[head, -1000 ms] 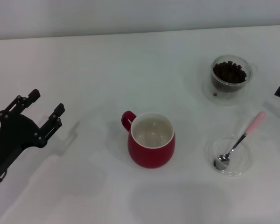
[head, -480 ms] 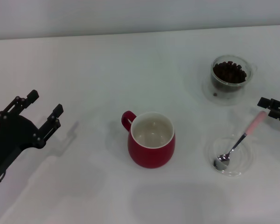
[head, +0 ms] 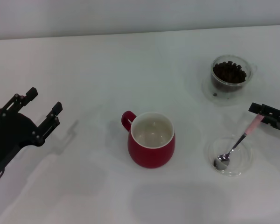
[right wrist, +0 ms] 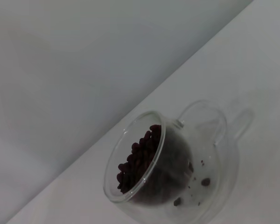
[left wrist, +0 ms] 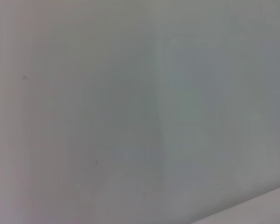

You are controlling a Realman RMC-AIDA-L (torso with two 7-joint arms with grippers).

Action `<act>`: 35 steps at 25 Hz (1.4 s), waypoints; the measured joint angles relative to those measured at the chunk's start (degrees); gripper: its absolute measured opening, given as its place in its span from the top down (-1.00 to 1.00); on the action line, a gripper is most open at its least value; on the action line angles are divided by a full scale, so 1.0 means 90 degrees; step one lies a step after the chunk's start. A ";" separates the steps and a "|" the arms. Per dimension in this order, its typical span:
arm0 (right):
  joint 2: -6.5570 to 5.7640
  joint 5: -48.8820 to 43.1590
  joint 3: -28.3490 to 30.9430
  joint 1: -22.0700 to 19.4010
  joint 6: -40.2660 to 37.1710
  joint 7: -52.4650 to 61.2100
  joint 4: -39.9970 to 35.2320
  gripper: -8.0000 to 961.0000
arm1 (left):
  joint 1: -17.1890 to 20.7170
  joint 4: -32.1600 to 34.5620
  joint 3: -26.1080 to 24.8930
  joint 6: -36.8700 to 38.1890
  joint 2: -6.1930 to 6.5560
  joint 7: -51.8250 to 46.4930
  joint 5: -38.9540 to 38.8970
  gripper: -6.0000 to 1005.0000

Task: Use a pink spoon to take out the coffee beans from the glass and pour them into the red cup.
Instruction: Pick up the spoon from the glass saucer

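At the tabletop's (head: 84, 60) right edge, the right hand (head: 270, 115) sits over the pink spoon's (head: 233, 148) handle, grip unclear; its bowl lies in a clear dish (head: 228, 155). Left hand (head: 36, 108) hangs released. No writing shows.

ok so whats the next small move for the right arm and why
Probably lower the right tool onto the pink spoon handle and close. The spoon lies untouched with its bowl in the clear dish, and the tool sits at the pink end. The left tool is idle, open.
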 joint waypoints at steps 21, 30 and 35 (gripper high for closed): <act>0.0032 0.0001 -0.0066 0.0015 0.0017 -0.0078 0.0000 -0.22 | -0.0015 0.0003 0.0000 0.0019 0.0000 0.0000 -0.0079 -0.31; 0.0030 -0.0042 -0.0087 0.0022 -0.0027 -0.0076 -0.0002 -0.18 | -0.0027 0.0003 0.0000 0.0040 0.0000 0.0000 -0.0149 -0.31; 0.0053 -0.0056 -0.0087 0.0037 -0.0012 -0.0077 -0.0039 -0.18 | -0.0032 0.0003 0.0000 0.0041 0.0000 0.0000 -0.0149 -0.31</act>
